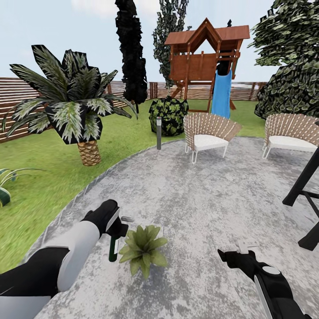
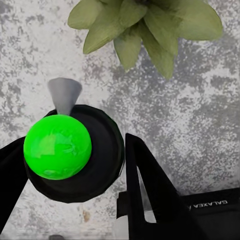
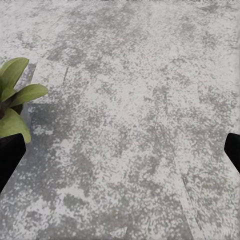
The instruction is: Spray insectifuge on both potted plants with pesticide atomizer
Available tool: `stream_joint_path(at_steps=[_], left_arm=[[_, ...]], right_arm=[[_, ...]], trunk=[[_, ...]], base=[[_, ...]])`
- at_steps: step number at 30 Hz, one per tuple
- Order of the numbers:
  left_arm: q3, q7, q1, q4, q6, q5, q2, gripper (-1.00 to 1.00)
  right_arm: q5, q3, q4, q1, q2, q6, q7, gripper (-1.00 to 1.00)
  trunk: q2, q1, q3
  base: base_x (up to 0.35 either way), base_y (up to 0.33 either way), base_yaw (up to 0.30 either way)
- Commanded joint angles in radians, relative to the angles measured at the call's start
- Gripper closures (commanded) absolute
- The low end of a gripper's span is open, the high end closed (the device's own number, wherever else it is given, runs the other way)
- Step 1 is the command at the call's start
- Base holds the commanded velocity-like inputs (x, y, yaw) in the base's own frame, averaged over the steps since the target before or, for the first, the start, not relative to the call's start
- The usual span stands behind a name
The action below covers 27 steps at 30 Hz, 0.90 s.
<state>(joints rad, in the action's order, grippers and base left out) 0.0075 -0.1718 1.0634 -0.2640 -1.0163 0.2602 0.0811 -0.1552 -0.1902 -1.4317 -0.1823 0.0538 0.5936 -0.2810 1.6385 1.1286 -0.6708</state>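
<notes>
Nearest on the left, the left gripper point(image 1: 116, 230) has its fingers point(image 2: 150, 185) closed on the pesticide atomizer point(image 1: 113, 249), which hangs bottle-down just left of a potted plant point(image 1: 142, 249). In the left wrist view the bottle's round dark end with a bright green circle sits between the fingers, the plant's leaves just beyond it. On the near right, the right gripper point(image 1: 241, 253) hovers over the grey paved patio point(image 1: 208, 199), its fingers spread wide and empty. Farther off stand a grey bollard lamp point(image 1: 158, 133), two wicker chairs point(image 1: 209, 133), a palm point(image 1: 75, 102) on the lawn, a wooden playhouse with a blue slide point(image 1: 208, 57) and the slatted fence point(image 1: 17, 106).
</notes>
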Motion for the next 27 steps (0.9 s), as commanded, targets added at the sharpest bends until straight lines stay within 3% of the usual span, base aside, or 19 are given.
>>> stream_joint_path(at_steps=[1,4,15,19,23,27], left_arm=[[0.0,-0.009,-0.005,-0.001,-0.004,0.011,0.0,1.0],[-0.003,-0.009,-0.013,-0.001,-0.004,0.011,0.0,1.0],[-0.103,-0.013,-0.018,-0.001,-0.003,0.012,0.0,1.0],[-0.141,-0.022,-0.023,-0.001,-0.002,0.011,0.001,1.0],[-0.222,-0.068,-0.059,-0.001,-0.002,0.012,0.001,1.0],[-0.248,-0.077,-0.065,-0.002,-0.002,0.012,0.001,1.0]], right_arm=[[-0.011,-0.001,-0.002,-0.001,0.0,0.004,-0.009,-1.0],[-0.011,-0.001,-0.002,-0.001,0.0,0.004,-0.009,-1.0],[-0.011,-0.002,-0.003,-0.001,0.001,0.005,-0.009,-1.0],[-0.011,-0.002,-0.002,-0.001,0.001,0.005,-0.009,-1.0],[-0.011,-0.002,-0.002,-0.001,0.001,0.004,-0.009,-1.0],[-0.011,-0.002,-0.002,-0.001,0.001,0.005,-0.009,-1.0]], trunk=[[0.001,0.0,-0.001],[0.001,0.0,-0.001],[0.001,0.0,-0.015],[0.001,0.0,-0.022],[0.001,0.0,-0.028],[0.001,0.0,-0.035]], base=[[0.0,0.0,0.0],[0.0,0.0,0.0],[0.0,0.0,0.0],[0.0,0.0,0.0],[0.0,0.0,0.0],[0.0,0.0,0.0]])
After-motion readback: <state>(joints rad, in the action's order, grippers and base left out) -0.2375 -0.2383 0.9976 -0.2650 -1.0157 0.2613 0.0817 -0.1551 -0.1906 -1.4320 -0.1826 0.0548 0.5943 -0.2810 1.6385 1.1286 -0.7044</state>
